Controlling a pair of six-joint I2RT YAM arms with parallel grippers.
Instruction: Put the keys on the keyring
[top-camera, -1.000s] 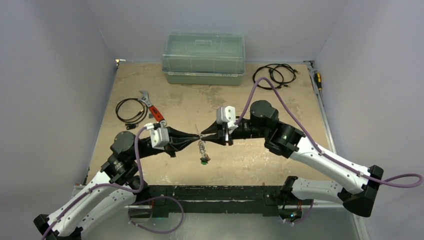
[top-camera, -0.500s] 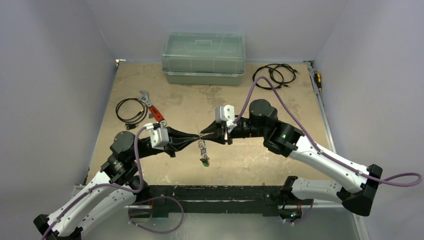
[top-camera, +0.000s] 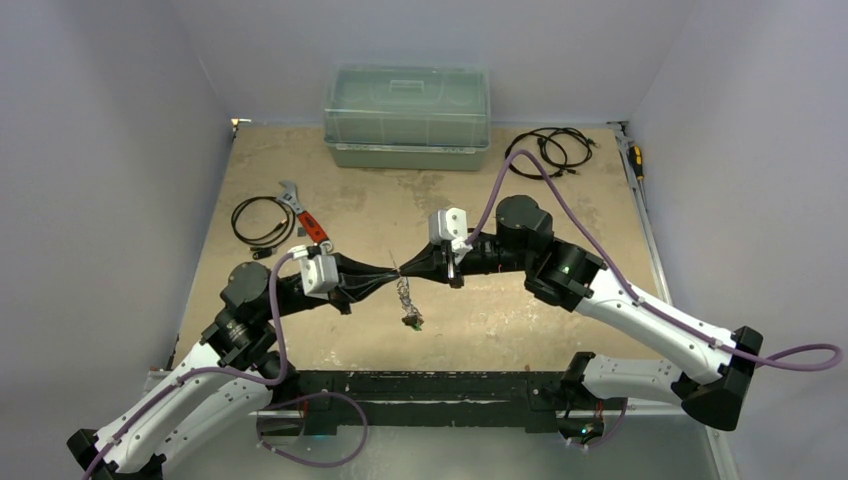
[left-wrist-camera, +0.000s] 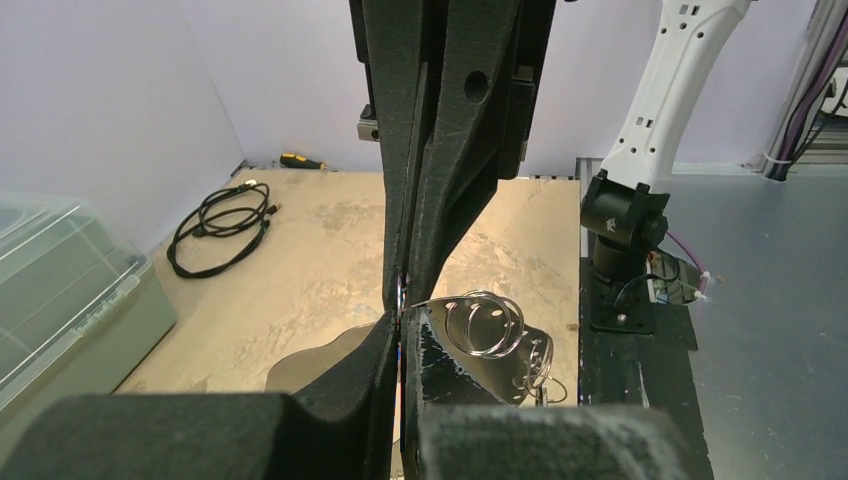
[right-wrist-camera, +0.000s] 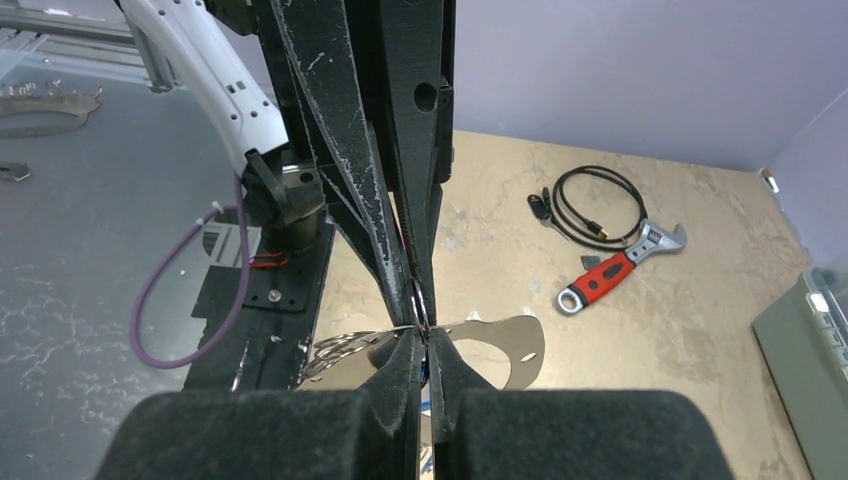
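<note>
Left gripper (top-camera: 392, 271) reaching toward 3 o'clock, right gripper (top-camera: 404, 268) toward 9 o'clock, tips meeting, both clamped on the keyring (left-wrist-camera: 486, 322), keys (top-camera: 410, 318) dangling beneath.

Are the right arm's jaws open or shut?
Shut: in the right wrist view the right gripper has its jaws pressed together at the tips, apparently pinching the keyring.

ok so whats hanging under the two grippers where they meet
A bunch of keys dangling from the keyring, a green tag lowest, above the table. The stretch of ring pinched between the closed jaws is covered.
</note>
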